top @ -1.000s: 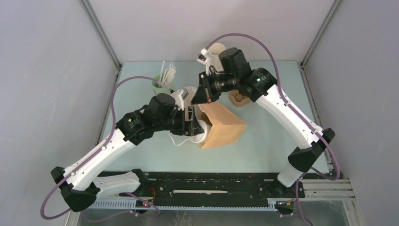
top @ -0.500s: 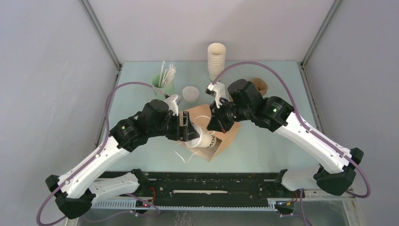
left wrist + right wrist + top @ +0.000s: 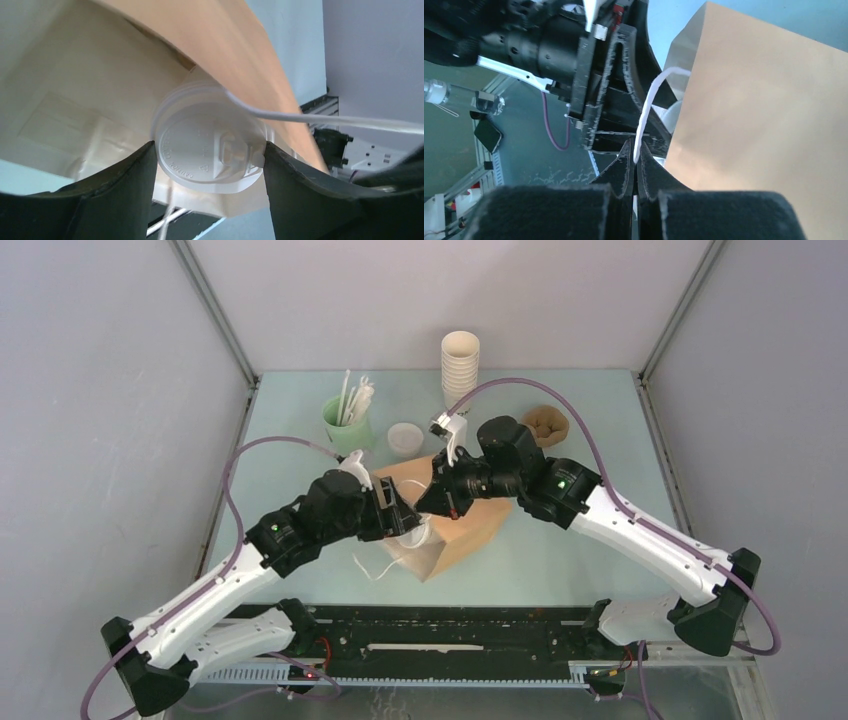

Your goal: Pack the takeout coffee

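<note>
The takeout coffee [image 3: 210,156] shows its round white lid in the left wrist view. It sits in the mouth of a brown paper bag [image 3: 472,525] that lies on its side. My left gripper [image 3: 405,519] holds the cup, with a dark finger [image 3: 125,185] against each side of the lid. The bag's tan wall [image 3: 100,85] surrounds the cup. My right gripper [image 3: 433,502] is at the top edge of the bag mouth. In its wrist view my right gripper [image 3: 635,156] is shut on the bag's white string handle [image 3: 647,107], beside the bag [image 3: 769,120].
A tall stack of lidless white cups [image 3: 460,365] stands at the back. A mint-green cup with straws [image 3: 347,421] and a small clear cup [image 3: 404,438] are at the back left. A brown ring-shaped item [image 3: 547,425] lies at the back right. A second white handle [image 3: 375,565] trails near the bag.
My right arm has swung from the back near the cup stack down to the bag mouth. My left gripper has carried the cup deeper into the bag, which shifted slightly left.
</note>
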You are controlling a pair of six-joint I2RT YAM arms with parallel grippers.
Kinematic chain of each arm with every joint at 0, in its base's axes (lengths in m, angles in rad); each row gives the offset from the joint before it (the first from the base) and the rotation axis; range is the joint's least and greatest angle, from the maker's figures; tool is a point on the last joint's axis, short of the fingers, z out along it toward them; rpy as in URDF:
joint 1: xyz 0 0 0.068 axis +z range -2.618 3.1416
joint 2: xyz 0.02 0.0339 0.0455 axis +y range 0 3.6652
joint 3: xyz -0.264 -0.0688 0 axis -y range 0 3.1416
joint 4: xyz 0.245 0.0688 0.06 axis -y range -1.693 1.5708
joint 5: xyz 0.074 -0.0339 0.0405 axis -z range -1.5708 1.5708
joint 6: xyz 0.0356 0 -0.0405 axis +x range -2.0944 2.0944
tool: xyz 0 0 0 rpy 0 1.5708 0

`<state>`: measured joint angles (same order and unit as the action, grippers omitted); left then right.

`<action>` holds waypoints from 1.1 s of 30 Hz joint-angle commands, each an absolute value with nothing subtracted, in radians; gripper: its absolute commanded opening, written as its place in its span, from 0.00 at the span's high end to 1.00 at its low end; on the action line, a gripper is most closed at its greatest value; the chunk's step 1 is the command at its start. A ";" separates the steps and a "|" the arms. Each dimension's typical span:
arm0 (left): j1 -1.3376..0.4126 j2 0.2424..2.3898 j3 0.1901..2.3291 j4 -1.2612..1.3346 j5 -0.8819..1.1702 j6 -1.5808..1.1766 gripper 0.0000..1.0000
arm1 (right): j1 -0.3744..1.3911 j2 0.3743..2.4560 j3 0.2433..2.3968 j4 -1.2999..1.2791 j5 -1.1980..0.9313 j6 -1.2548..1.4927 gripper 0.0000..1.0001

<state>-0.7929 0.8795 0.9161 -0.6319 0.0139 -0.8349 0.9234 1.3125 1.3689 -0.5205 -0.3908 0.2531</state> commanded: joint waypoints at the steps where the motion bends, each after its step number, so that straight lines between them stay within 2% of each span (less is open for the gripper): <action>1: -0.786 0.850 0.858 -0.498 -0.062 -0.959 0.97 | 0.926 1.254 1.326 -0.379 -0.409 0.338 1.00; 16: -0.790 0.890 0.763 -0.478 -0.183 -1.304 1.00 | 0.806 1.169 1.133 -0.199 -0.555 0.469 1.00; 24: -0.852 0.935 0.765 -0.521 -0.282 -1.422 0.99 | 0.754 1.182 1.103 -0.128 -0.613 0.539 1.00; 33: -0.869 0.985 0.755 -0.497 -0.251 -1.588 0.99 | 0.728 1.166 1.065 -0.094 -0.620 0.591 1.00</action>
<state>-0.8619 0.9737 0.7624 -0.5194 -0.2356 -1.4708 0.7433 1.1995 1.0767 -0.1558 -0.6083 0.5495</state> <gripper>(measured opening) 0.754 0.014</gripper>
